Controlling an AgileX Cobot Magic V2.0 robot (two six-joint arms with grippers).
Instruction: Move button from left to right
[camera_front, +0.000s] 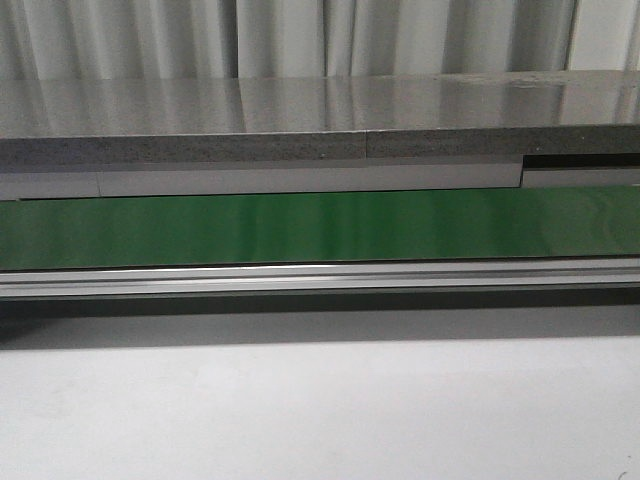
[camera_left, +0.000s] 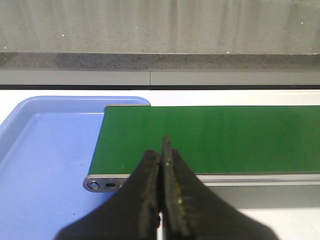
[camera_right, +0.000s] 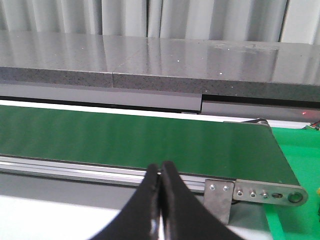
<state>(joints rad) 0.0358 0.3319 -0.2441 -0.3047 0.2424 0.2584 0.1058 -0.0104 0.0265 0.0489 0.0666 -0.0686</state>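
The button is not in any view. A long green belt runs across the front view with nothing on it. It also shows in the left wrist view and in the right wrist view. My left gripper is shut and empty, just in front of the belt's left end. My right gripper is shut and empty, in front of the belt near its right end. Neither gripper shows in the front view.
A blue tray lies under the belt's left end. A green surface lies past the belt's right end. An aluminium rail runs along the belt's front, and a grey counter stands behind. The white table lies in front.
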